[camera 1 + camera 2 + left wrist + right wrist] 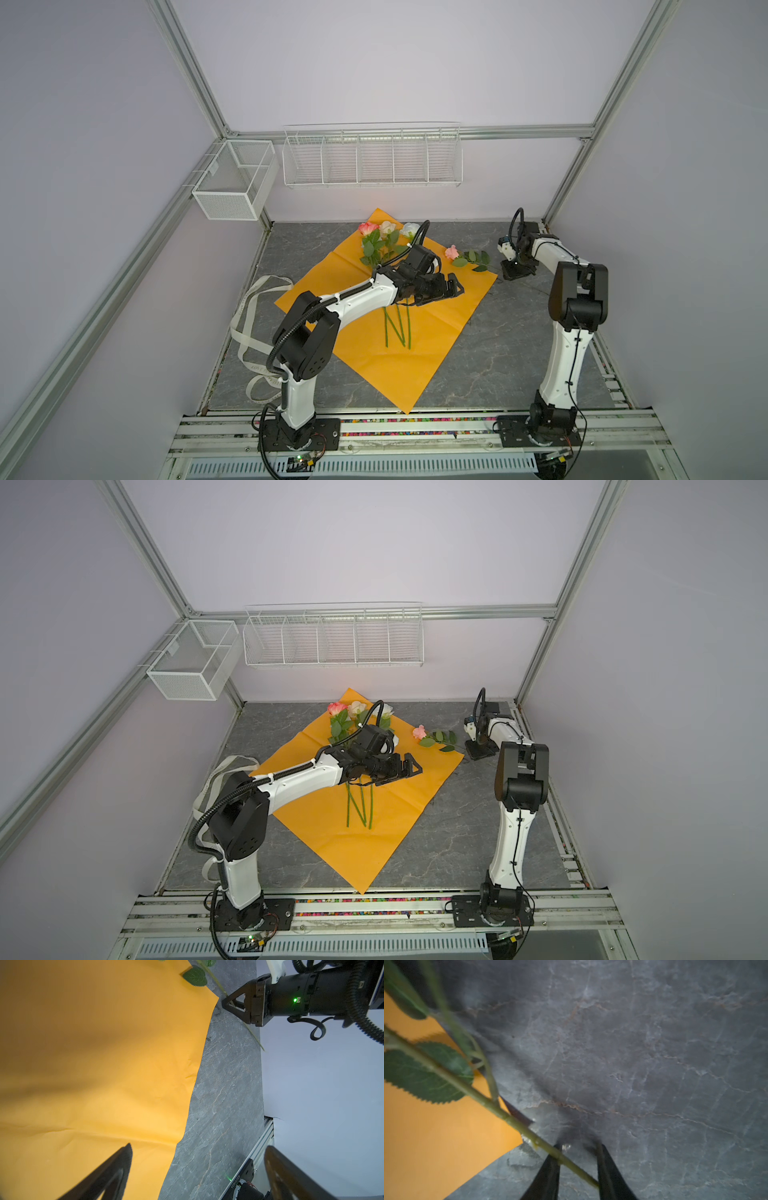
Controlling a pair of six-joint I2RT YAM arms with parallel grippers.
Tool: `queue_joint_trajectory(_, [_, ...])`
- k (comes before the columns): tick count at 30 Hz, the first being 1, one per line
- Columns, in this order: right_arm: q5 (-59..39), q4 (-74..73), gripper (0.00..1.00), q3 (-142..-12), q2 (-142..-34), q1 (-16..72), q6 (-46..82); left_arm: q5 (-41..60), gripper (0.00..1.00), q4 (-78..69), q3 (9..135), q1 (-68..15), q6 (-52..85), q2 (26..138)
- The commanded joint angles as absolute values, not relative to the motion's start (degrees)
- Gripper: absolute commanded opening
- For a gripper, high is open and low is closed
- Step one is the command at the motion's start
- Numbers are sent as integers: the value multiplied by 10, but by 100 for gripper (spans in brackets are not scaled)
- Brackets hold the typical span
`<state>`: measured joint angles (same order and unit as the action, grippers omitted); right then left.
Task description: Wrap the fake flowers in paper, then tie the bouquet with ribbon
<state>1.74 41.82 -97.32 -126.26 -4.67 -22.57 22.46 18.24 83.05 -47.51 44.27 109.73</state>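
The right gripper point(579, 1153) sets narrow jaws astride the rose stem point(483, 1101), likely light and wiry, at the orange paper point(374, 357)'s 2 o'clock; the left gripper point(455, 287) holds its jaws wide.

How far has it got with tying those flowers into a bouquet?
Early on. Done: the orange paper lies flat with three roses on it. In hand: a fourth rose lies at the paper's edge, and the right gripper has its jaws either side of its stem, not yet closed. Left: adding it, wrapping, then tying; the ribbon lies untouched beside the paper.
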Motion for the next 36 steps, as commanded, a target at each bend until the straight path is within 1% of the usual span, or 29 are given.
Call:
queue_joint_trajectory(1, [41,431,24,-981,-1270,-46,-231,210,99,207,845,-475,424,1093])
queue_joint_trajectory(3, [47,436,14,-984,-1261,-46,-219,200,99,212,842,-474,421,1085])
queue_joint_trajectory(6, [50,442,7,-986,-1239,-46,-191,184,99,212,833,-472,420,1070])
queue_joint_trajectory(11, [10,455,7,-983,-1180,-31,-78,114,99,204,790,-469,427,1026])
queue_joint_trajectory(14, [-71,424,7,-949,-1127,-3,4,93,99,195,748,-450,448,983])
queue_joint_trajectory(16, [-112,381,7,-916,-1091,16,84,82,99,183,713,-432,457,951])
queue_joint_trajectory(18, [-187,325,7,-883,-1070,29,190,55,99,173,670,-413,464,907])
queue_joint_trajectory(20, [-232,261,7,-855,-1064,50,284,36,99,165,628,-393,468,865])
queue_joint_trajectory(21, [-249,231,7,-848,-1067,66,314,30,99,162,607,-381,470,841])
queue_joint_trajectory(26, [-230,184,7,-875,-1111,170,399,14,99,183,522,-319,480,737])
queue_joint_trajectory(28, [-232,169,7,-901,-1138,208,409,-4,99,193,488,-301,479,690])
queue_joint_trajectory(31, [-202,180,7,-946,-1176,261,414,-20,99,212,443,-271,480,616])
queue_joint_trajectory(33, [-185,188,7,-973,-1203,284,420,-17,99,229,419,-248,482,572])
queue_joint_trajectory(36, [-190,207,9,-1021,-1244,314,417,-11,99,256,397,-221,482,528])
